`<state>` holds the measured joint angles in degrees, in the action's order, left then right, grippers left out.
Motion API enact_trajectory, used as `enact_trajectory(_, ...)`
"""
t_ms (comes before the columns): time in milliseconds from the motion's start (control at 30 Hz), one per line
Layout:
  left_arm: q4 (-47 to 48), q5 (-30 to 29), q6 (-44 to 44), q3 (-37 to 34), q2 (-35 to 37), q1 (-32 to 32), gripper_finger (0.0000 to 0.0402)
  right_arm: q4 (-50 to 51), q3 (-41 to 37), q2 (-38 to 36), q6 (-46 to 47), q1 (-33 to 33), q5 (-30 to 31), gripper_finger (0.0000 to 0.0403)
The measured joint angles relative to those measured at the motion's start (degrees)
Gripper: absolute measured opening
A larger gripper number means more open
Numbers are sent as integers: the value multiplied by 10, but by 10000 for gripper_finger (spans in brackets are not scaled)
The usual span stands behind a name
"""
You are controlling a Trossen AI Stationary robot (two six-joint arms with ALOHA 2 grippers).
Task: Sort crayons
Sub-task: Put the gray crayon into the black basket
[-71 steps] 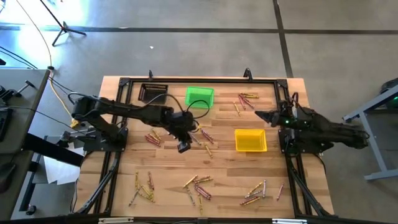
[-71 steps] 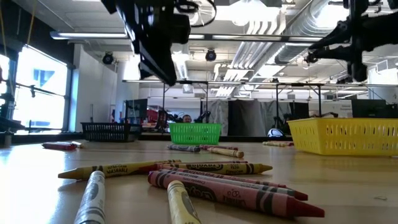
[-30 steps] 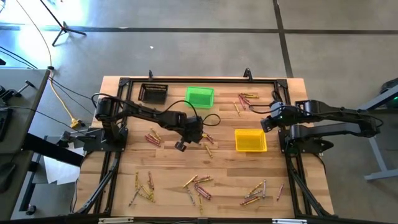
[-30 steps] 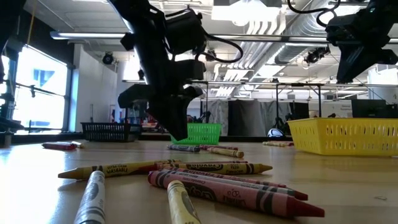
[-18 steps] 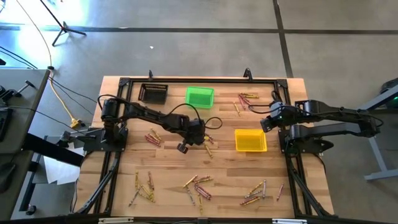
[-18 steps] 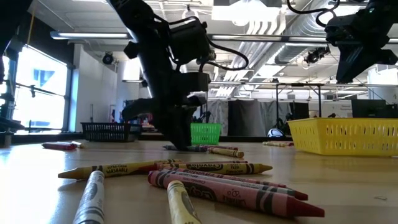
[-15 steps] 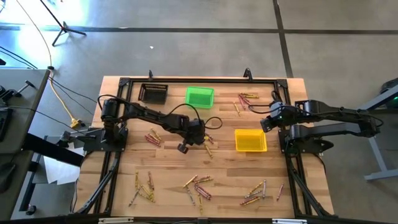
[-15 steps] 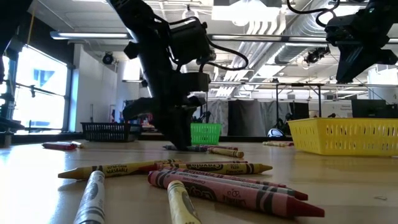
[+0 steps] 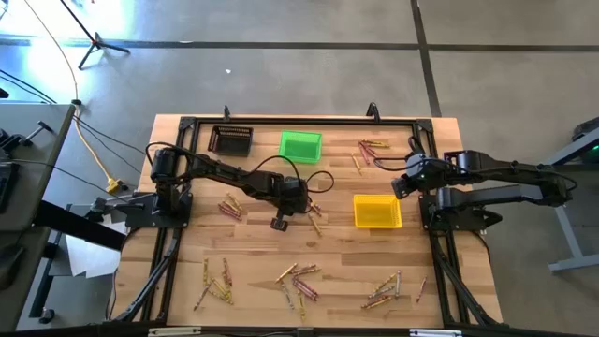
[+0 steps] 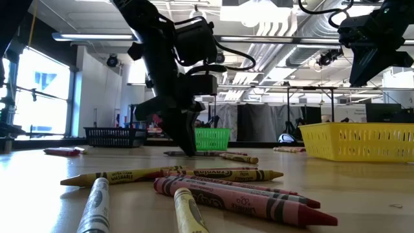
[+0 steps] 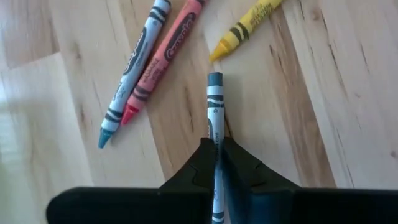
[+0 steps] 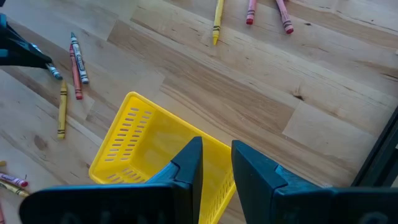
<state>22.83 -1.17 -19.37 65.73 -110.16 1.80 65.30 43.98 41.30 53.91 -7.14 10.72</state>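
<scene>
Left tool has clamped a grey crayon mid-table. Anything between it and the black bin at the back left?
Nothing visible. The left tool is shut on the grey crayon at mid-table. Between there and the black bin the high view shows bare wood; the green bin stands off to the side, and a few loose crayons lie nearer the front.

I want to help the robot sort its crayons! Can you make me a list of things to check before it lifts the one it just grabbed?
1. Left gripper shut on the grey-blue crayon: ok.
2. Only one crayon in the gripper; the red crayon, the other grey-blue crayon and the yellow crayon lie apart from it: ok.
3. Crayon off the table yet: cannot tell; it seems level with the wood.
4. Black bin, green bin and yellow bin not blocked: ok.
5. Right gripper out of the way, open and empty above the yellow bin: ok.
6. Which bin suits this colour: cannot tell.
</scene>
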Motion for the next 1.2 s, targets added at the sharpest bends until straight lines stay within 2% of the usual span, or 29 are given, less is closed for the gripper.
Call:
enact_trajectory(333,44,-94,125,-1,135,39,2,-42,0,0,26,0,14,71)
enact_trajectory(600,165,-238,164,0,230,136,3,-117,0,7,31,0,26,71)
enact_trajectory(800,179,-246,179,-37,243,258,3,-142,0,24,32,0,28,71)
enact_trajectory(967,195,-245,232,-59,229,352,3,-142,0,43,48,0,28,71)
enact_trajectory(1200,194,-197,253,-87,228,420,3,-144,0,73,58,0,28,71)
